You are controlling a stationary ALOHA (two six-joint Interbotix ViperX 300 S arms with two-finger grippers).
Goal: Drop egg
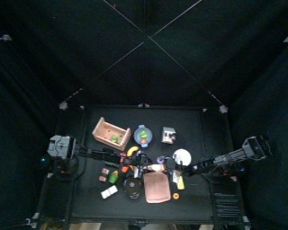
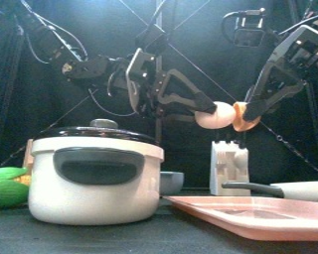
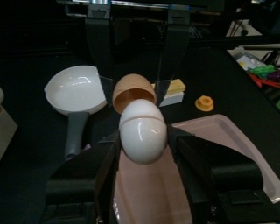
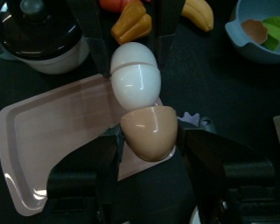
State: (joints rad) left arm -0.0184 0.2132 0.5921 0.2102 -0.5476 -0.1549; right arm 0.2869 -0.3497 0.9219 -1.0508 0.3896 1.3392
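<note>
Above the pink tray (image 3: 224,166), both claws meet in mid-air over the counter (image 1: 194,121). Left claw (image 3: 143,144) pinches a whole white egg (image 3: 143,129); right claw (image 4: 152,140) pinches a tan half (image 4: 149,131) shell, the two touching end to end. Front view shows the egg (image 2: 218,116) held well clear of the tray (image 2: 254,210) below.

Containers: beside the right claw, a blue bowl (image 4: 262,37) holds green and orange pieces. A white pot with black lid (image 2: 95,171) stands near the left claw; contents hidden. A wooden box (image 1: 111,133) sits further off, contents unclear.

Surface: a white frying pan (image 3: 74,92) lies beside the right claw on the black counter. Black curtains (image 1: 39,54) enclose the counter on all sides.
</note>
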